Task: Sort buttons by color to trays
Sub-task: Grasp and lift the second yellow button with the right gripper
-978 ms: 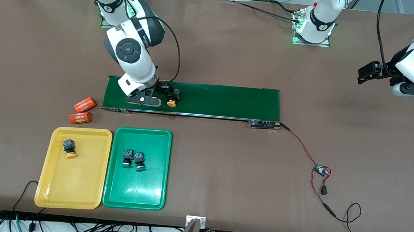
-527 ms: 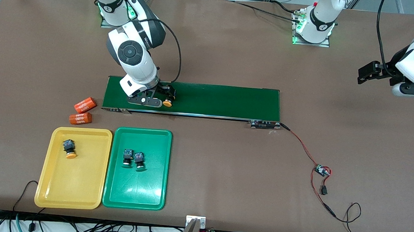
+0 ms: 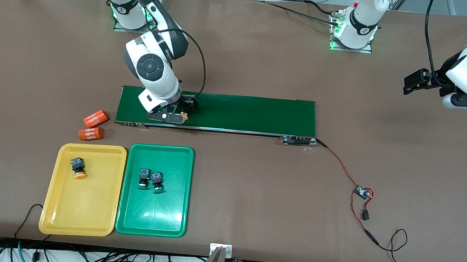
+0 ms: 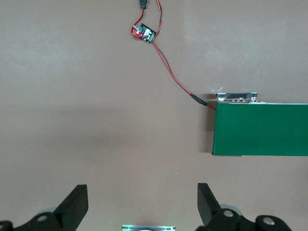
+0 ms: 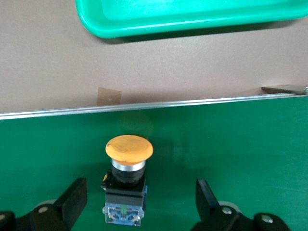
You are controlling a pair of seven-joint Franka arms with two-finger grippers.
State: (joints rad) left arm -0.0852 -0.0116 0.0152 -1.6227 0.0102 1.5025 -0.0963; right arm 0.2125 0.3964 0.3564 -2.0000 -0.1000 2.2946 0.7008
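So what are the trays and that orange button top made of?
The green tray and yellow tray look like moulded plastic: glossy, with bright glints and rounded rims. The button on the belt has a smooth orange cap, probably plastic too, with only a soft sheen. Under the cap sits a shiny silver ring, maybe metal, then a dark boxy body that looks like plastic.

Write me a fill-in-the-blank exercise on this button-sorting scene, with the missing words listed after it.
1. The green plastic tray holds ____ green-capped push buttons.
2. The button with the round orange cap between the right end effector's open fingers lies on the dark-green ____ belt.
3. The lone button in the yellow plastic tray has a cap coloured ____.

Missing words: two; conveyor; orange
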